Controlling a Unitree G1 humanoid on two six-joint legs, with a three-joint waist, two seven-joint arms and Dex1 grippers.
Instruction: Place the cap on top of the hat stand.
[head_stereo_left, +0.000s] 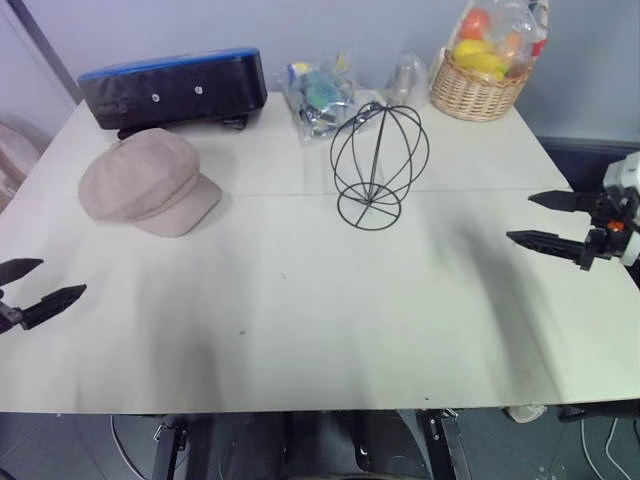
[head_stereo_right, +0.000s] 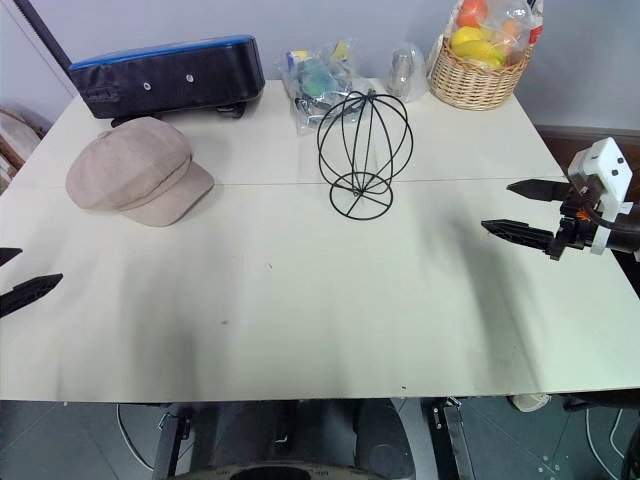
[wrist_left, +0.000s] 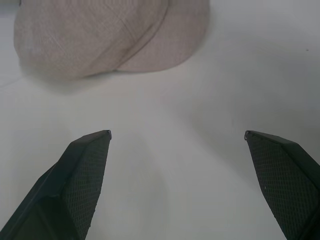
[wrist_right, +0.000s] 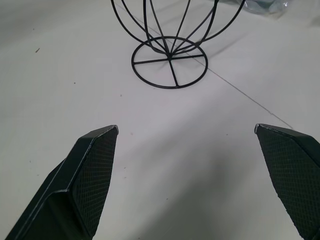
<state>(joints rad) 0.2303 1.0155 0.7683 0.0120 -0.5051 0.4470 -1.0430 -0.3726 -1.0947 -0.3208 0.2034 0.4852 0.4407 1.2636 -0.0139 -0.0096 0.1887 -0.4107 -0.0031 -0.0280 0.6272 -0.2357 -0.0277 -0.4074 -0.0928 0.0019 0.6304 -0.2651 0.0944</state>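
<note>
The left gripper (head_stereo_left: 38, 285) hovers low over the near left edge of the white table (head_stereo_left: 330, 320), its two black fingers spread wide with nothing between them. Straight ahead of it, a fair way up the table and apart from the fingers, lies the cap (head_stereo_left: 148, 181): a soft beige-pink fabric thing with a puffy, rounded crown gathered in panels and a short stiff brim pointing toward the table's middle, resting flat on the tabletop. In the left wrist view the cap (wrist_left: 112, 35) sits beyond the open fingertips, brim off to the right, with bare table in the gap. Over on the far side, the right gripper (head_stereo_left: 538, 220) hangs above the right edge of the table, also splayed wide and empty, its fingers aimed inward. Ahead of that gripper, toward the table's centre and well apart from it, stands the hat stand (head_stereo_left: 378, 163), upright: thin black wire bent into an open sphere of ribs, on a short stem rising from a small round wire base with spokes. From the right wrist view the base of the hat stand (wrist_right: 169, 62) shows beyond the parted fingers. The cap and the stand are well apart from each other. Behind the cap sits a black case with a blue top (head_stereo_left: 175, 88); behind the stand, a clear bag of small items (head_stereo_left: 320, 95); and at the far right corner, a wicker basket of fruit (head_stereo_left: 480, 75).
</note>
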